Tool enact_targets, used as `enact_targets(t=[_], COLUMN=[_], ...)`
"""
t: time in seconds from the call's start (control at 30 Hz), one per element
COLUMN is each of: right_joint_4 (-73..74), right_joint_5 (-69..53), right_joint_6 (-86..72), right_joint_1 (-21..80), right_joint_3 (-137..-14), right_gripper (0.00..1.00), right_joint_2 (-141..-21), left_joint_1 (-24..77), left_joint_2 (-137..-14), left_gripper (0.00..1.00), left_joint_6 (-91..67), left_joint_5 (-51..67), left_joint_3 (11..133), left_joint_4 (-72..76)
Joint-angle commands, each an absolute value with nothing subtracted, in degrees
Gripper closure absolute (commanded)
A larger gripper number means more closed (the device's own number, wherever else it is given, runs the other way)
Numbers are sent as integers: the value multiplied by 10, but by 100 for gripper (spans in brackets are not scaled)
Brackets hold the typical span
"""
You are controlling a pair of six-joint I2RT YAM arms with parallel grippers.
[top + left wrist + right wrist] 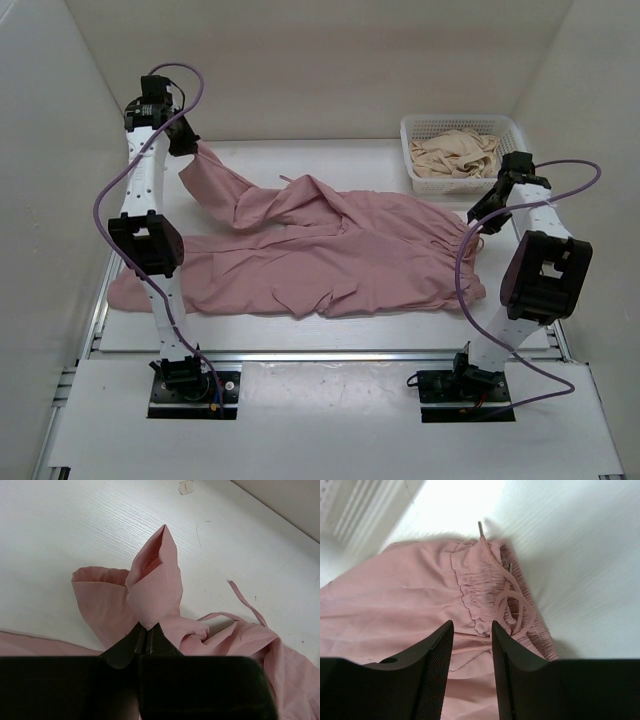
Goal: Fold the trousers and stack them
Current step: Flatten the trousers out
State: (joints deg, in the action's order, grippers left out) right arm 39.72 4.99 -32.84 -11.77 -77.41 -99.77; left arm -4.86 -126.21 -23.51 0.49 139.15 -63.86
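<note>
The dusty-pink trousers [340, 255] lie spread across the white table [300, 150], waist to the right and legs to the left. My left gripper [185, 135] is at the far left, raised, shut on the end of one leg [155, 590], which hangs from the closed fingertips [147, 626]. A thin drawstring [245, 600] trails on the table beside it. My right gripper [482, 218] is low over the gathered waistband [485, 595]. Its jaws [472, 625] stand apart, with waistband fabric and a drawstring [512, 600] below them.
A white basket [415, 130] at the back right holds a crumpled beige garment [455, 155], just behind my right arm. White walls enclose the table on three sides. The trousers' lower leg reaches the table's left edge [115, 290].
</note>
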Motion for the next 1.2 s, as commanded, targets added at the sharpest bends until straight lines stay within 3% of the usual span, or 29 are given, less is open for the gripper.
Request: enact_targets(t=[0.0,0.33,0.4,0.43,0.47,0.53,0.73,0.83,0.87,0.93,0.97,1.0,1.17], right_joint_4=[425,412,412,412,412,419,419,425,425,425,425,425,425], right_joint_5=[44,27,19,13,8,2,13,39,45,57,57,68,115], right_joint_6=[-337,-351,-363,-377,-385,-403,-434,-446,-446,-451,-451,-451,-451], right_joint_1=[-119,-119,-113,-113,-113,-113,-113,-113,-113,-113,-113,-113,-113], right_joint_3=[-805,-830,-852,-858,-866,-883,-904,-904,-897,-878,-878,-878,-841], right_gripper=[58,63,53,39,33,26,26,35,51,67,88,99,100], right_joint_2=[-1010,-1047,-1069,-1077,-1086,-1113,-1172,-1191,-1198,-1190,-1190,-1182,-1113], left_joint_1=[-45,-45,-45,-45,-45,-45,-45,-45,-45,-50,-50,-56,-91], left_joint_2=[-1223,-1217,-1212,-1212,-1212,-1212,-1212,-1212,-1212,-1212,-1212,-1207,-1188], left_gripper=[90,90,90,90,90,90,90,90,90,90,90,90,90], left_joint_6=[-229,-229,-229,-224,-224,-224,-224,-224,-219,-219,-219,-219,-219], left_joint_5=[12,12,7,7,7,7,7,12,12,12,12,12,12], left_joint_3=[1387,1371,1365,1365,1365,1365,1365,1365,1365,1365,1365,1365,1375], left_joint_4=[-630,-625,-625,-625,-625,-620,-620,-620,-620,-620,-620,-620,-634])
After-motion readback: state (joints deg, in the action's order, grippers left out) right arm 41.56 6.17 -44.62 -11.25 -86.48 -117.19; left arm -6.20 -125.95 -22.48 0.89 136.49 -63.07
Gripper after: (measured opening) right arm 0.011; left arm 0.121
